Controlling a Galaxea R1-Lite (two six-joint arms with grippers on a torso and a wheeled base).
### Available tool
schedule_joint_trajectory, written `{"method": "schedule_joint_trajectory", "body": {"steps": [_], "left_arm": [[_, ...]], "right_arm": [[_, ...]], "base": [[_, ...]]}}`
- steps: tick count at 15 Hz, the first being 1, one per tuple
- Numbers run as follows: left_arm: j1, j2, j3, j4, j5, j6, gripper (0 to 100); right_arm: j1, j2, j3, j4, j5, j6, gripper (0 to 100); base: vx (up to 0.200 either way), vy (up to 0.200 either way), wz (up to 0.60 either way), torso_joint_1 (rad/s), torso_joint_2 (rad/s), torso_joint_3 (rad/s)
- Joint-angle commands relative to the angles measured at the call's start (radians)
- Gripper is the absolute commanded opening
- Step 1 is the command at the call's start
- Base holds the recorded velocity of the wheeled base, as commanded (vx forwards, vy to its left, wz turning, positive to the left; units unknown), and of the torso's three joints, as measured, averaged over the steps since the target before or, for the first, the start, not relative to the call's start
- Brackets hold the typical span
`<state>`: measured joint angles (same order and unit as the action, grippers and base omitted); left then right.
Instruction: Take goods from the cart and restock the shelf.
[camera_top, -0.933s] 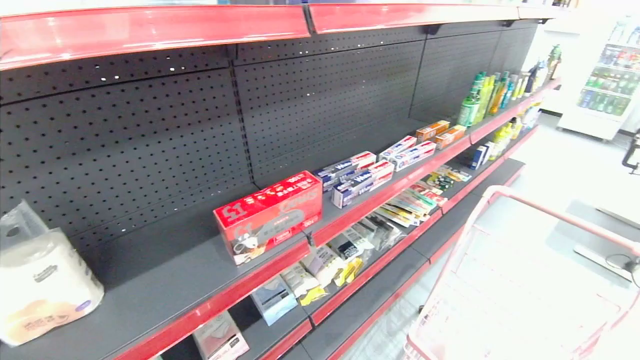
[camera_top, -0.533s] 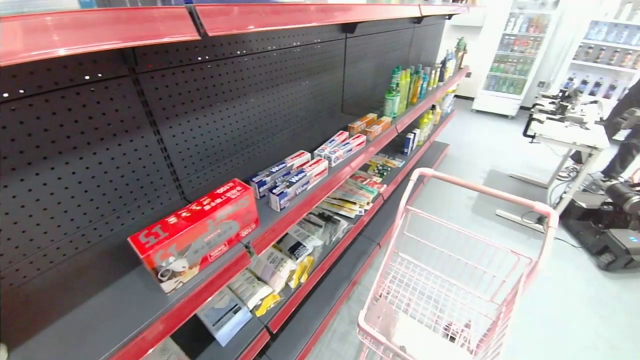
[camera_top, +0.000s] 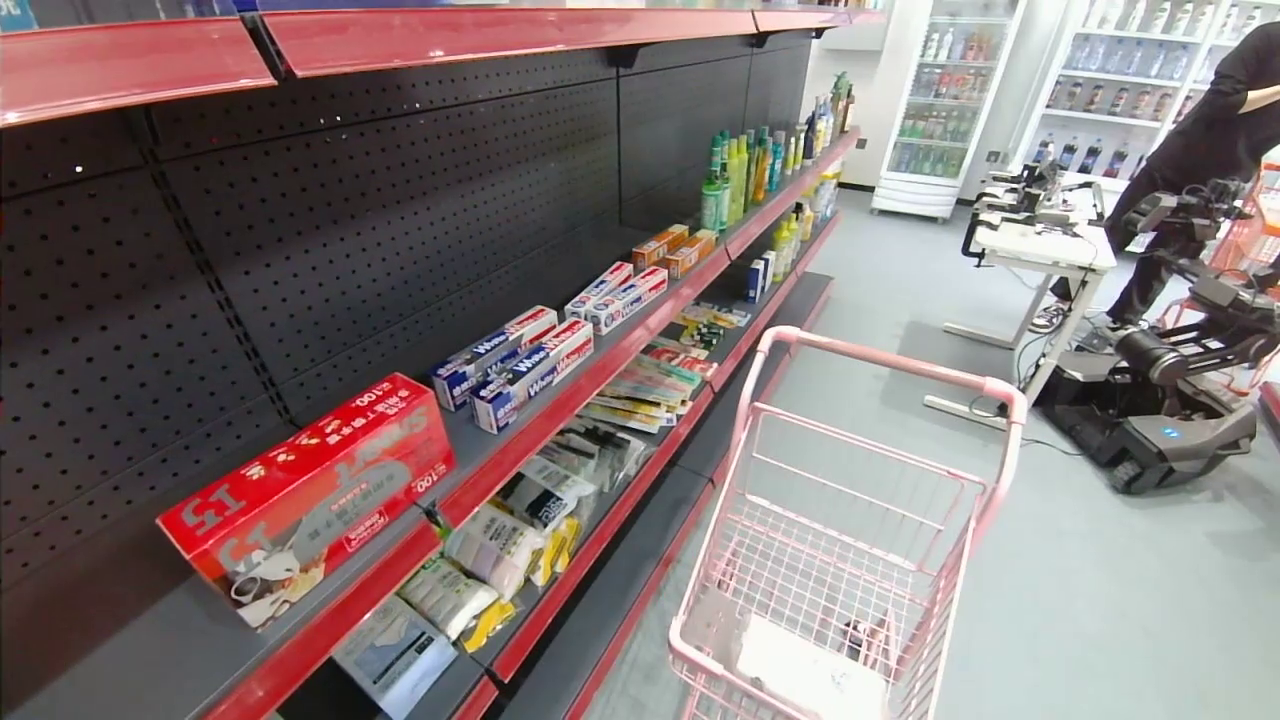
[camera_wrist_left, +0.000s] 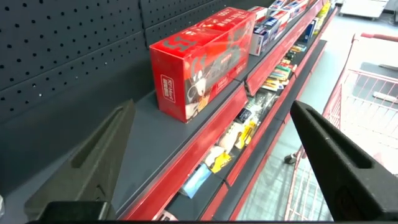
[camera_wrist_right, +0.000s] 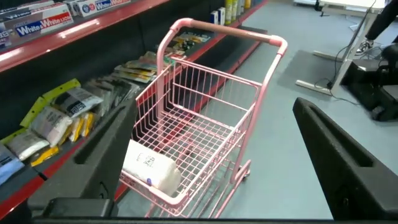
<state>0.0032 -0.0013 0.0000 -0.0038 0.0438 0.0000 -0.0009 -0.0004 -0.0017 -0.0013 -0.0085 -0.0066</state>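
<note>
Camera has swung toward the cart (camera_top: 890, 362), white pack (camera_wrist_right: 151, 167) lying crosswise inside; both jaws gape empty.

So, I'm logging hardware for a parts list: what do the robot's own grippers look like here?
Both the left gripper and right gripper have two broad, wedge-shaped fingers in matte dark grey to black, each with a recessed slot along its face.
</note>
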Motion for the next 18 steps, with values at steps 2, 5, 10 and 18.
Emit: {"method": "schedule_joint_trajectory", "body": {"steps": [2,5,10,18], "left_arm": [[0.000,0.001,0.000,-0.001,0.001,0.000,100],[0.000,0.001,0.000,-0.001,0.001,0.000,100],[0.000,0.001,0.000,-0.001,0.001,0.000,100],[0.000,0.001,0.000,-0.001,0.001,-0.002,100]], "right_arm": [[0.018,0.059,0.000,0.000,-0.001,0.004,100],[0.009,0.336,-0.233,-0.006,0.053,0.000,100],[-0.008,1.174,-0.707,0.115,0.024,-0.047,100],[0.300,2.004,-0.908,0.087,0.139,-0.357,100]], "base": [[0.000,0.000,0.00,0.000,0.00,0.000],[0.000,0.000,0.00,0.000,0.00,0.000],[0.000,0.000,0.00,0.000,0.00,0.000],[0.000,0.000,0.00,0.000,0.00,0.000]]}}
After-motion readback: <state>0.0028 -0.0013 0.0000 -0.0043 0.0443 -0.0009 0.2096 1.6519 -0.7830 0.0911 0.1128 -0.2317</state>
